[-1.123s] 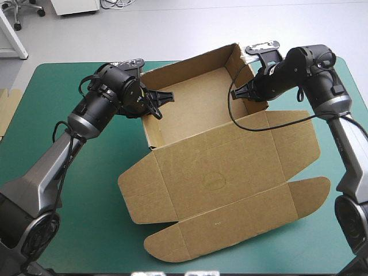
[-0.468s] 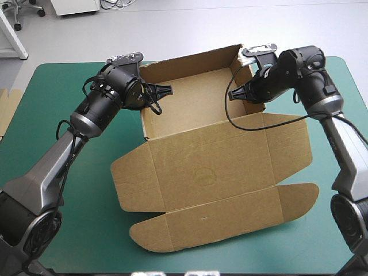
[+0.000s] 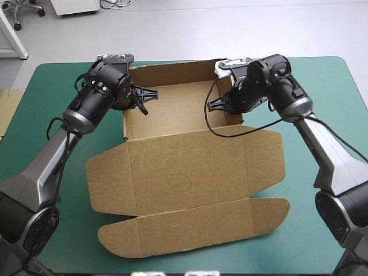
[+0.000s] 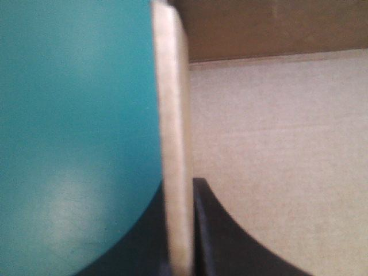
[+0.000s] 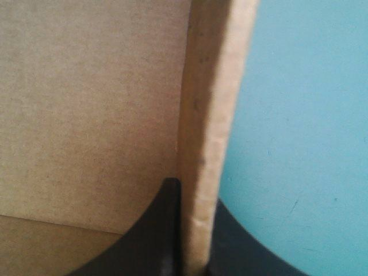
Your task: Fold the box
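The box (image 3: 184, 167) is held up over the middle of the table (image 3: 322, 86) as an open tray with its lid spread flat toward the near edge; the tray is at the far side, walls raised. The left fingers (image 3: 142, 96) are all but closed on the tray's left wall (image 3: 125, 118). In the left wrist view I read one black finger (image 4: 221, 241) on the inner side over the tray floor, the other on the outer side over the teal-green cover, and the wall's edge (image 4: 175, 144) running ahead from between them. The right fingers (image 3: 215, 103) are likewise all but closed on the right wall (image 3: 237, 118). In the right wrist view one finger (image 5: 155, 230) sits inside the tray, the other outside it, with the board edge (image 5: 210, 115) pinched between. Both fingertip pairs point inward over the tray floor (image 3: 178, 109), toward each other, well apart. The left arm rises from the near left corner and reaches forward, its wrist turned toward the table's middle. The right arm climbs along the right side, bends at the elbow, and its wrist angles back toward the left above the tray's far right corner. A strip of spare board (image 3: 7, 109) shows at the table's left edge.
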Available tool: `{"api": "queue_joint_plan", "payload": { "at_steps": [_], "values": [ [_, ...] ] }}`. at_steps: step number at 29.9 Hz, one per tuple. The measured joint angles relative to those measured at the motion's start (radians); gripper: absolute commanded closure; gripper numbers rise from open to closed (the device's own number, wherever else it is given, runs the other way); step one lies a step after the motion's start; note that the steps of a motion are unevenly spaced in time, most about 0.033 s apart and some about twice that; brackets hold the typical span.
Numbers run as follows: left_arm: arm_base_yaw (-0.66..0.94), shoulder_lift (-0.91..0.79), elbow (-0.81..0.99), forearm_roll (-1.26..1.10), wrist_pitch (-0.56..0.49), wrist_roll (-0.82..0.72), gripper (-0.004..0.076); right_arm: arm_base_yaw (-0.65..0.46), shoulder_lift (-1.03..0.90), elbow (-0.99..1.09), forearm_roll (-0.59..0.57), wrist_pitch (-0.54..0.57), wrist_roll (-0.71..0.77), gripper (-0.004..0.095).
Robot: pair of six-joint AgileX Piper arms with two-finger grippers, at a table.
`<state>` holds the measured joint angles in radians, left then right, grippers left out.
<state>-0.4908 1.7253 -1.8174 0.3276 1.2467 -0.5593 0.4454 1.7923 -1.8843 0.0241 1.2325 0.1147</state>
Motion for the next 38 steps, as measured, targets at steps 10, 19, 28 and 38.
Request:
{"api": "queue_joint_plan", "payload": {
  "at_steps": [10,19,28,38],
  "values": [
    [0.049,0.054,-0.001,-0.069,-0.063,0.067,0.0734,0.002,0.012,0.0,-0.024,0.004,0.056,0.0905],
    [0.08,0.11,-0.001,-0.116,-0.074,0.133,0.0734,-0.002,0.085,0.0,-0.017,0.004,0.083,0.0907],
    [0.121,0.17,-0.001,-0.175,-0.078,0.187,0.0734,-0.006,0.132,0.0,-0.002,0.006,0.093,0.0908],
    [0.123,0.257,-0.003,-0.24,-0.109,0.214,0.0734,-0.058,0.181,0.0,0.014,0.015,0.086,0.0908]
  ]
}}
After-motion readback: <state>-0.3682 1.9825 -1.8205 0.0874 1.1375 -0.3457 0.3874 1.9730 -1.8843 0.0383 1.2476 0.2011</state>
